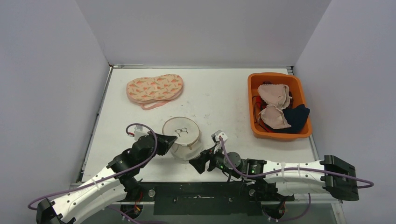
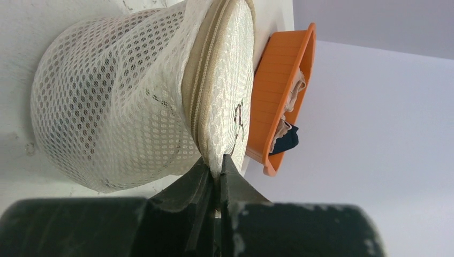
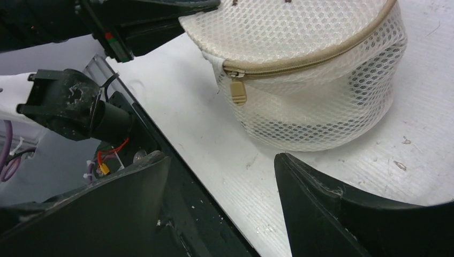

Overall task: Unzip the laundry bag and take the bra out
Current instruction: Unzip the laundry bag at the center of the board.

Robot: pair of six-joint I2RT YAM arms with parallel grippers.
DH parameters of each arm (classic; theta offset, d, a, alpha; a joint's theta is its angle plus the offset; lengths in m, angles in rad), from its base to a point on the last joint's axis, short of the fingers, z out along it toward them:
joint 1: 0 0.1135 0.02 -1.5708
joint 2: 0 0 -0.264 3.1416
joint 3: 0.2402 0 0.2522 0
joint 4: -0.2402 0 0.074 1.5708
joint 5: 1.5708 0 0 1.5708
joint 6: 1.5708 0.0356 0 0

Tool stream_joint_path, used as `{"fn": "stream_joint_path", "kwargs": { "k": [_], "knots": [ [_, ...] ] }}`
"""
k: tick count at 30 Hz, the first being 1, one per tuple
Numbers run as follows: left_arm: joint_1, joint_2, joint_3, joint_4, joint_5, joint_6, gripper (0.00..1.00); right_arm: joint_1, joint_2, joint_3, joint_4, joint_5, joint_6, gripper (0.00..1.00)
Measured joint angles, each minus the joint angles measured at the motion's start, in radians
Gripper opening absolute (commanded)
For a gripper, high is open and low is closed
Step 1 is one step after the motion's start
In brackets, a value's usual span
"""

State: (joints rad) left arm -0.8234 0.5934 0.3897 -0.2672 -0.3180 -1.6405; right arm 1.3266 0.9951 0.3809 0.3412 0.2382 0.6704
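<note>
- The laundry bag [image 1: 182, 138], a small round drum of white mesh, stood on the white table [image 1: 224, 93] just in front of the two arms, between their grippers.
- Its tan zipper [image 3: 321, 51] ran around the upper rim and looked closed along the whole stretch in view.
- The tan zipper pull [image 3: 238, 92] hung down against the mesh wall at the end of the zipper facing the right wrist camera.
- A small dark stitched mark [image 1: 181, 131] sat on the bag's flat top.
- What lay inside the bag could not be made out through the mesh, so no bra could be confirmed there.
- The left gripper [image 2: 218, 172] had its jaws pressed together on the edge of the bag's top panel, pinching the fabric right at the rim.
- The right gripper [image 3: 219, 160] sat well above the table on the bag's other side, jaws spread and holding nothing, close to the bag but not touching it, with the zipper pull in line with the gap.
- An orange plastic bin [image 1: 256, 84] stood well apart at the table's far right, holding beige bras [image 1: 273, 95] and a dark navy garment [image 1: 295, 119].
- A pink carrot-print pouch [image 1: 155, 88] lay flat towards the far left of the table, apart from the bag.
</note>
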Motion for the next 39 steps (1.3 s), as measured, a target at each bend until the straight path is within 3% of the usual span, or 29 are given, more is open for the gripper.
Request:
{"fn": "stream_joint_path", "kwargs": {
  "k": [4, 9, 15, 21, 26, 32, 39],
  "knots": [
    [-0.001, -0.002, 0.000, -0.020, -0.016, -0.002, 0.00, -0.067, 0.070, 0.000, 0.072, -0.047, 0.059, 0.64],
    [-0.002, 0.000, 0.000, -0.022, -0.021, -0.001, 0.00, -0.099, 0.130, 0.043, 0.086, -0.055, 0.080, 0.61],
    [-0.005, 0.020, 0.000, -0.022, -0.023, 0.003, 0.00, -0.060, 0.232, 0.202, 0.005, 0.010, 0.056, 0.49],
    [-0.006, 0.025, 0.004, -0.023, -0.024, 0.014, 0.00, -0.050, 0.241, 0.229, -0.166, 0.154, 0.062, 0.46],
    [-0.007, 0.025, 0.024, -0.029, -0.024, 0.032, 0.00, -0.049, 0.168, 0.222, -0.304, 0.254, 0.055, 0.50],
    [-0.007, 0.035, 0.057, -0.042, -0.024, 0.052, 0.00, -0.031, 0.025, 0.186, -0.269, 0.242, -0.026, 0.61],
    [-0.007, 0.064, 0.094, -0.077, -0.023, 0.055, 0.00, 0.071, 0.164, 0.236, -0.257, 0.268, -0.127, 0.66]
  ]
}}
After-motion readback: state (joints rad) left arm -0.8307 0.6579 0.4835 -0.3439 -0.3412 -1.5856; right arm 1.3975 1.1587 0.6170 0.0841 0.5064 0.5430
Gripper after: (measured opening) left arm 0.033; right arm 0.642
